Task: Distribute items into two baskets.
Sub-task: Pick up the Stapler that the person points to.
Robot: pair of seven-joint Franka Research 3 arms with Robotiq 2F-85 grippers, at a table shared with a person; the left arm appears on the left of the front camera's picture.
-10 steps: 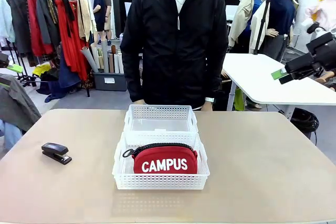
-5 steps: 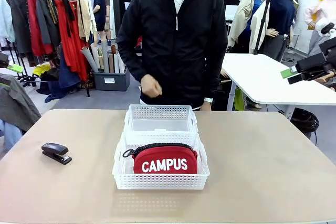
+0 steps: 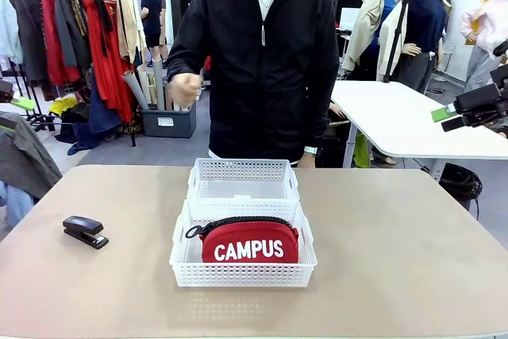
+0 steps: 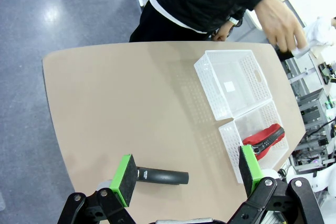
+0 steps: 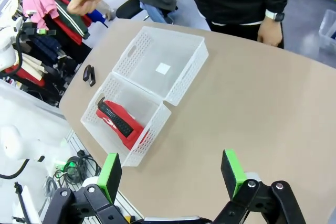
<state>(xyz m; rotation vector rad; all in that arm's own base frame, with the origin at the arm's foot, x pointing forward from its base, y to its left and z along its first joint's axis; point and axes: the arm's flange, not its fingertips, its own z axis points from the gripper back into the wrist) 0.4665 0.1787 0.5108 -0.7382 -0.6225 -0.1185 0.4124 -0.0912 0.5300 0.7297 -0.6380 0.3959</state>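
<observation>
While the left gripper (image 4: 185, 169) hangs wide open over the table (image 4: 121, 108), the black stapler (image 4: 161, 176) lies below, between its pads, with open tabletop all round. Past its right finger two white baskets sit touching: the near basket (image 3: 238, 275) holds the red CAMPUS pouch (image 3: 249, 242), the far basket (image 3: 242, 171) shows a bare floor. The person's hand (image 3: 185, 89) is raised, clear of both. Likewise the right gripper (image 5: 171, 174) is wide open over bare tabletop, baskets ahead to its left
</observation>
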